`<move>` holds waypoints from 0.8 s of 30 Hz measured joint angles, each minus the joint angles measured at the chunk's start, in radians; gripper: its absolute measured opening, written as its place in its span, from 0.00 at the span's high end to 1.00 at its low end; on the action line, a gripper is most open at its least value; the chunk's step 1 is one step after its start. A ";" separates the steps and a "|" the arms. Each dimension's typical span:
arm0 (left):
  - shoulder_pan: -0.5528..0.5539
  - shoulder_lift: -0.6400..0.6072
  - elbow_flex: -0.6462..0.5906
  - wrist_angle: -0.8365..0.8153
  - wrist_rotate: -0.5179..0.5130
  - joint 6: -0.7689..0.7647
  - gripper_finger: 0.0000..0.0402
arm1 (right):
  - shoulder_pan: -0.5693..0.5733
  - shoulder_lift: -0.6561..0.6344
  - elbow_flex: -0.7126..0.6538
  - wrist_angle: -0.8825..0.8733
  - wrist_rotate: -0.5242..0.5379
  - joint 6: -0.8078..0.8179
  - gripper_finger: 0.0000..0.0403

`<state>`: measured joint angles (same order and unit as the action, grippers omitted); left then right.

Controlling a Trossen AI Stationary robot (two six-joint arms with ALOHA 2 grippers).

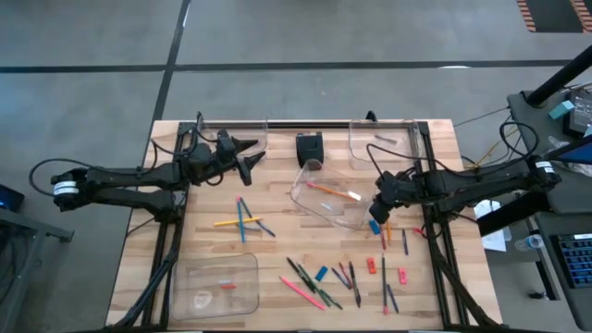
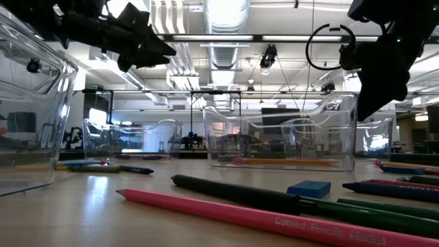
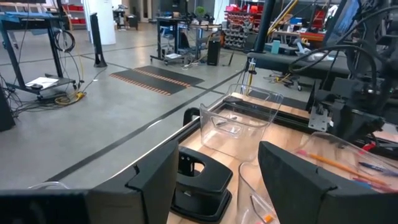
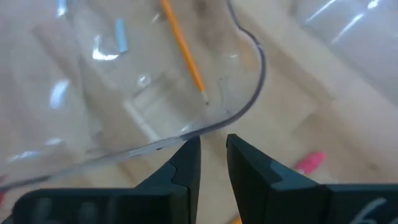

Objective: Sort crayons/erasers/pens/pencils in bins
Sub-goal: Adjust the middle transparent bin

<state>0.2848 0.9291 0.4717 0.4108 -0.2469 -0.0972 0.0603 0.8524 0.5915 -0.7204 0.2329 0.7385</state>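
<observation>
A clear bin at mid-table holds an orange pencil. My right gripper slants down at the bin's right rim, its fingers a narrow gap apart. A blue eraser lies just near of it. My left gripper hovers open and level at the far left, with the black box ahead of it. Loose pencils, crayons, pens and erasers lie on the table. My right gripper's fingertips are right at the middle bin's rim, coming at it slanting down from the table's right. Whether they touch the rim, I cannot tell.
Two more bins stand at the far edge, and one at the near left holds small red pieces. A pink pencil, a dark green stick and a blue eraser lie near the front edge.
</observation>
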 joint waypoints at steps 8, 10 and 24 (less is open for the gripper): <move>0.000 0.000 0.000 0.000 0.000 -0.001 0.48 | -0.075 0.000 0.010 0.006 0.104 -0.085 0.83; 0.000 0.000 0.000 0.000 0.000 -0.001 0.48 | -0.102 0.000 0.010 0.019 0.125 -0.111 0.83; 0.000 0.088 0.010 0.011 0.078 -0.002 0.48 | -0.230 0.002 0.019 0.244 0.133 -0.341 0.83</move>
<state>0.2848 1.0168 0.4813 0.4219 -0.1691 -0.0990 -0.1701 0.8543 0.6102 -0.4768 0.3663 0.3975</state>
